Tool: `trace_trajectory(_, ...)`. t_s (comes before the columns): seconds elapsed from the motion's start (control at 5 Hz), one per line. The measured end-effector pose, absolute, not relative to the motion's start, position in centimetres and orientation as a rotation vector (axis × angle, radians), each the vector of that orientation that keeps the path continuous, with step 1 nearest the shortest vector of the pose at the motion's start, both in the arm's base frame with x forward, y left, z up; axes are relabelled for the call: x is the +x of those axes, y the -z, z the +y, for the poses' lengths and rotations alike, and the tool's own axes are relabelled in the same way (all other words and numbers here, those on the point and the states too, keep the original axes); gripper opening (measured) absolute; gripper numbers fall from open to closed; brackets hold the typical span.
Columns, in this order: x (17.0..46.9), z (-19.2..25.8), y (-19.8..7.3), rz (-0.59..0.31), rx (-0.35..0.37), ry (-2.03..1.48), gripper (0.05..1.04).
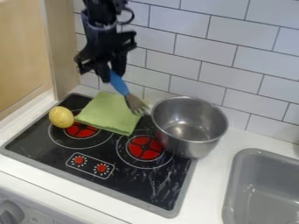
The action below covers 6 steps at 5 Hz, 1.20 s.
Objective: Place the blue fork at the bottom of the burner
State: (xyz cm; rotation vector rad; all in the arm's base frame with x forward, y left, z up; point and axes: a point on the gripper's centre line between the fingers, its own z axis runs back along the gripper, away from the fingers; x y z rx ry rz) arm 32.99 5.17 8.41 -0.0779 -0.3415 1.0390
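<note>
Clearly, the move turns on how the blue fork (119, 83) lies to the jaws: it hangs beneath the black gripper (111, 72), which is closed down narrow on the upper end of its handle. From there the long axis slants down and to the view's right, handle high, tines low. The tines point toward the gap between the green cloth (109, 113) and the steel pot (189, 120), over the cloth's back right corner; whether they touch it I cannot tell.

The goal, as I read it, is the near part of the black stovetop (131, 187), by the printed knobs (90, 165) (the wording could also mean the near edge of one burner ring). That lies toward the camera from the jaws, past the cloth and the right burner (144, 147). So the fork probably needs to be carried nearer and lowered, with its head leading down and right of the grip. Since the tines run out toward the pot, a path too far right could knock its wall, and one too low could drag the cloth. A flatter tilt before release would likely help it settle.
</note>
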Motion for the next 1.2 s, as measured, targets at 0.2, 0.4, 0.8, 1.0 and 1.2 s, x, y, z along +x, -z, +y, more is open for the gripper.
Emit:
trace_trajectory(0.2, 31.4, 4.9, -9.7, -0.357, -0.089, -1.025, 0.31)
trace_trajectory(0.4, 29.3, 4.7, -11.1, -0.384, -0.095, -1.046, 0.31)
trace_trajectory(0.8, 25.2, 4.2, -11.5, -0.422, -0.038, -1.255, 0.31)
trace_trajectory(1.0, 23.9, 3.3, -11.0, -0.45, 0.01, -1.394, 0.31)
trace_trajectory(1.2, 23.0, 3.2, -10.2, -0.454, 0.051, -1.453, 0.31)
